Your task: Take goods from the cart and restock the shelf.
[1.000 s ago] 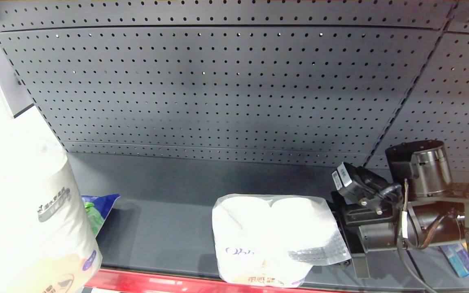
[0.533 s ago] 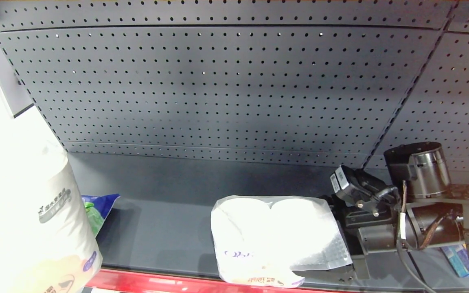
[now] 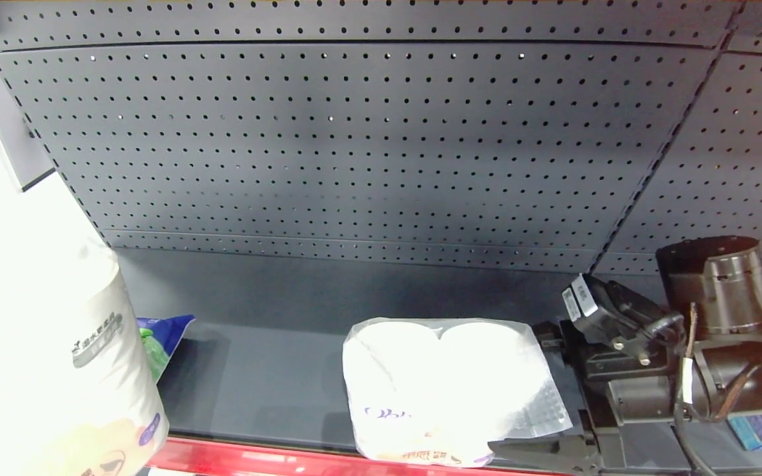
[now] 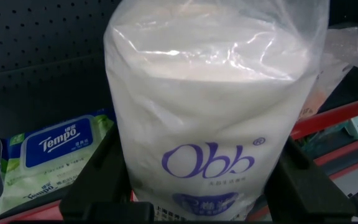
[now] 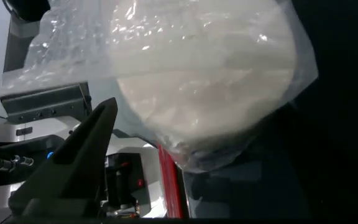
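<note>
Pack (image 3: pixel 440 387) of paper rolls stood at 6 o'clock on the shelf (image 3: pixel 275 370), right at the front edge by the red rail (image 3: pixel 255 457), roll ends up. Right gripper (image 3: pixel 543 390) was at its 3 o'clock with jaws spread wide, one finger behind the pack's loose film flap and one in front. It didn't look to be squeezing anything

Left gripper (image 4: pixel 204 186) was at 8 o'clock, fingers (image 4: pixel 107 168) pinching a second pack (image 4: pixel 210 112) across its lower body, upright, in front of the shelf's left end

Handling, my read:
- light and soft, squashes under clamp force
- film wrap is slick and baggy, so a grip could slide on it
- take hold across the roll body with wide jaws, low to mid height
- skip the flap, it would likely stretch or tear
- not fragile, but a hard squeeze would dent the rolls
- sitting that near the edge, a nudge could tip it off

Shelf contents:
- pack at 6 o'clock
- wipes (image 3: pixel 156 344) lying at 9 o'clock, well apart from the pack, partly behind the second pack
- small blue-yellow box (image 3: pixel 761 426) at 4 o'clock, past the right arm
- pegboard (image 3: pixel 354 165) backing it all at 12 o'clock
</note>
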Robot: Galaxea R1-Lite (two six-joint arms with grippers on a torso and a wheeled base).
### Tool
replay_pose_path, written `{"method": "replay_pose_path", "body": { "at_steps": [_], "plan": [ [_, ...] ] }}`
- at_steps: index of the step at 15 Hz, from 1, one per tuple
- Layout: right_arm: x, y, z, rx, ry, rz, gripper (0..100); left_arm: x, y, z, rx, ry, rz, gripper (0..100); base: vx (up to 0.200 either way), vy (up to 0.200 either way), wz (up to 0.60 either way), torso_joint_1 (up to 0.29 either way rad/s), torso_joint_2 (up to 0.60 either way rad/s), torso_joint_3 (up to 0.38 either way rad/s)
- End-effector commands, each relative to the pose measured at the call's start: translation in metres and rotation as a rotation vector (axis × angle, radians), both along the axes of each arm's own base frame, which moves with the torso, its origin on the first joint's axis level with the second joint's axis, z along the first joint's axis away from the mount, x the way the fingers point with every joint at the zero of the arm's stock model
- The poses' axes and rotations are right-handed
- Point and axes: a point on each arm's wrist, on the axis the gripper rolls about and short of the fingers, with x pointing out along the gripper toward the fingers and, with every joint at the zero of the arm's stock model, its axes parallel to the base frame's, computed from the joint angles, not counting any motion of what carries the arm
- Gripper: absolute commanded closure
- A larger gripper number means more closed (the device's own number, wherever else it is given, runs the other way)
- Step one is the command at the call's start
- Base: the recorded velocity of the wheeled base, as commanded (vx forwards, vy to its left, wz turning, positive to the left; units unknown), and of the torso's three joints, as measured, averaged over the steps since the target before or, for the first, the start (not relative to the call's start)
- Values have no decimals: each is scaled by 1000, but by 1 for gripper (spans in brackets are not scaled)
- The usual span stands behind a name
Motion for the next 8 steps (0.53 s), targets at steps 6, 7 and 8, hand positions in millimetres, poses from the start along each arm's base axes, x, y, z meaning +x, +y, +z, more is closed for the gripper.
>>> {"method": "replay_pose_path", "body": {
  "at_steps": [6,7,8],
  "plan": [
    [-46,-39,3,24,-49,-71,0,0,0,-2,2,6,9,100,0,0,0,0,0,0],
    [-55,-53,1,22,-66,-141,0,2,0,-2,3,13,9,100,0,0,0,0,0,0],
    [-65,-67,1,26,-96,-218,0,4,-1,-1,5,24,8,100,0,0,0,0,0,0]
  ]
}}
